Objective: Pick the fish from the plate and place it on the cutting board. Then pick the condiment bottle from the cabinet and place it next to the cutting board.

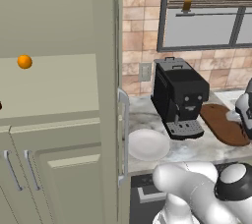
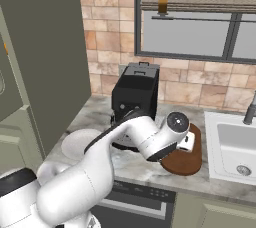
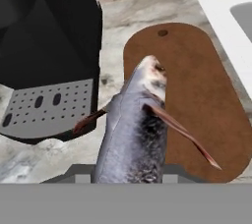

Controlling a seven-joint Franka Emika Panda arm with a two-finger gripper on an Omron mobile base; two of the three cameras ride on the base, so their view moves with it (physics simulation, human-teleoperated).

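My gripper [image 3: 127, 171] is shut on the grey fish [image 3: 133, 129], which hangs head-forward over the left edge of the dark brown cutting board [image 3: 202, 95]. From the right base view, the hand [image 2: 186, 143] hovers just above the cutting board [image 2: 186, 163]. The white plate [image 1: 147, 144] lies bare left of the coffee machine, also seen as the plate [image 2: 79, 143]. The sage-green cabinet [image 1: 59, 95] stands open at the left. A dark-red sliver of the condiment bottle [image 1: 0, 105] shows at the shelf's left edge.
The black coffee machine [image 1: 179, 98] stands between plate and board, close to the fish's left side [image 3: 44, 56]. A white sink [image 2: 235, 142] lies right of the board. The open cabinet door with its silver handle [image 1: 124, 134] juts forward. An orange ball [image 1: 24, 61] sits on the upper shelf.
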